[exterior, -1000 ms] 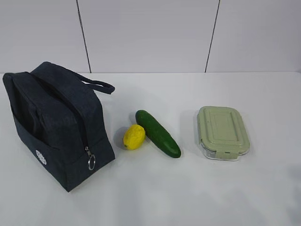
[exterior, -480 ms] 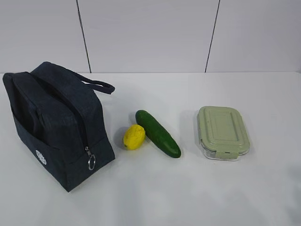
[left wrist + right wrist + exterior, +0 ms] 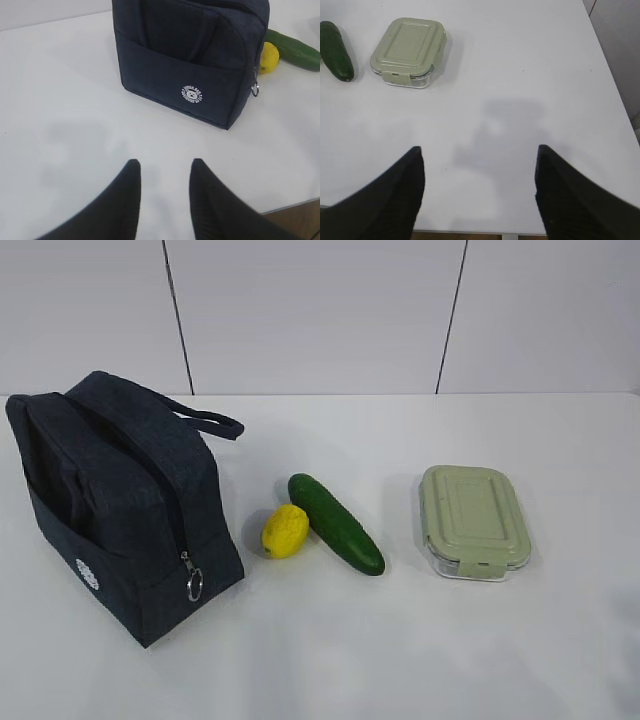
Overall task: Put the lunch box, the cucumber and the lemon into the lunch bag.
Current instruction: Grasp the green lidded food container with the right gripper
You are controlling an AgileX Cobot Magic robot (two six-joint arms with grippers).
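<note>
The table (image 3: pixel 560 440) lies bare around the box (image 3: pixel 473 520) on all sides. The lemon (image 3: pixel 285 531) touches the cucumber (image 3: pixel 336 523); a narrow gap separates lemon and bag (image 3: pixel 120 500).

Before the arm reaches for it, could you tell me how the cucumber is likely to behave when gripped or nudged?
The cucumber looks smooth and glossy, so it may slip between the fingers. Its round, elongated shape would probably roll if pushed sideways. It leans against the lemon, which may shift too.
</note>
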